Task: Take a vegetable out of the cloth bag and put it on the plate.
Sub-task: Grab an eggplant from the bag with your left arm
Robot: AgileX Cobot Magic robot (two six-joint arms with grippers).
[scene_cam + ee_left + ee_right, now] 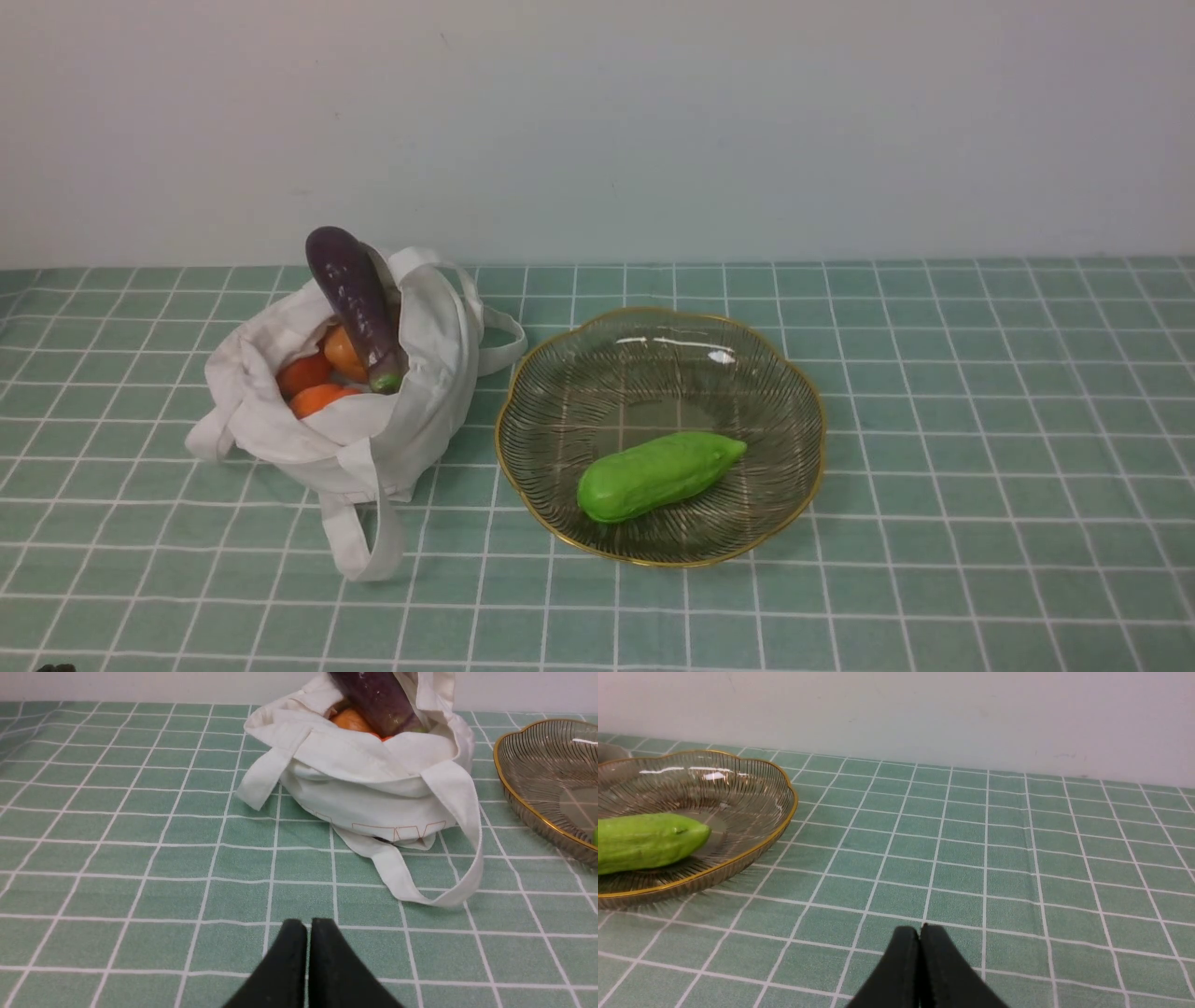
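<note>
The dark purple eggplant (355, 303) stands tilted in the white cloth bag (411, 411), stem end down, its top sticking out above the rim; it also shows in the left wrist view (373, 700) in the bag (373, 793). The glass plate (794, 448) with a gold rim lies right of the bag. It also shows in the left wrist view (523, 798) and the right wrist view (780, 830). My left gripper (308, 926) is shut and empty, low over the cloth in front of the bag. My right gripper (920, 931) is shut and empty, right of the plate. Neither gripper shows in the front view.
A bright green stubby vegetable (658, 474) lies on the plate, also seen in the right wrist view (644, 842). Round orange vegetables (317, 383) sit in the bag beside the eggplant. A loose strap handle (364, 541) lies in front of the bag. A white wall stands behind the green checked tablecloth (980, 467).
</note>
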